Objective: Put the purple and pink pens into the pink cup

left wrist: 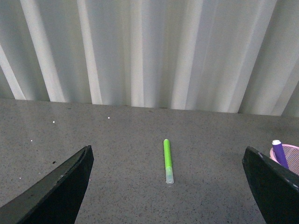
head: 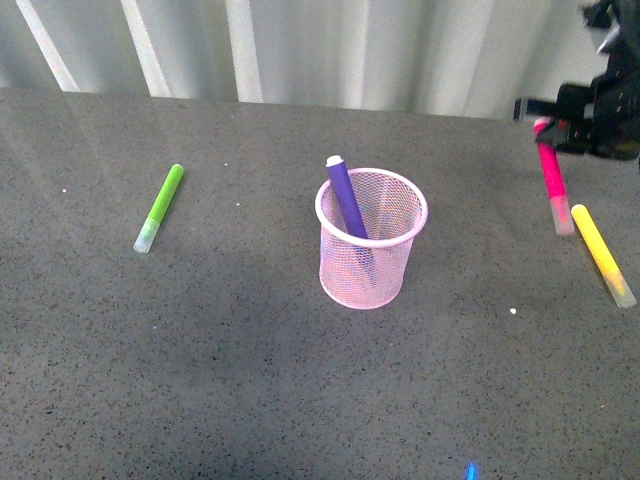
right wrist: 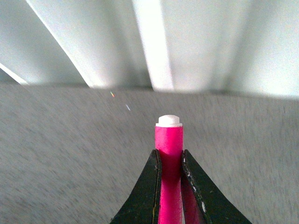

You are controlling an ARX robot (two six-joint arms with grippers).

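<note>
The pink cup (head: 371, 240) stands mid-table, with the purple pen (head: 346, 198) leaning inside it, its end above the rim. My right gripper (head: 548, 128) at the far right is shut on the pink pen (head: 552, 180) near its upper end; the pen hangs clear cap down, and I cannot tell whether the cap touches the table. In the right wrist view the black fingers (right wrist: 148, 186) clamp the pink pen (right wrist: 168, 140). My left gripper (left wrist: 168, 186) is open and empty, out of the front view; the cup's rim (left wrist: 289, 154) and the purple pen (left wrist: 279, 151) show beside its one finger.
A lime-green marker (head: 160, 207) lies on the table's left, and shows in the left wrist view (left wrist: 167, 159). A yellow marker (head: 602, 254) lies at the right edge, just beyond the pink pen's cap. A white corrugated wall (head: 300, 45) backs the grey table (head: 200, 380).
</note>
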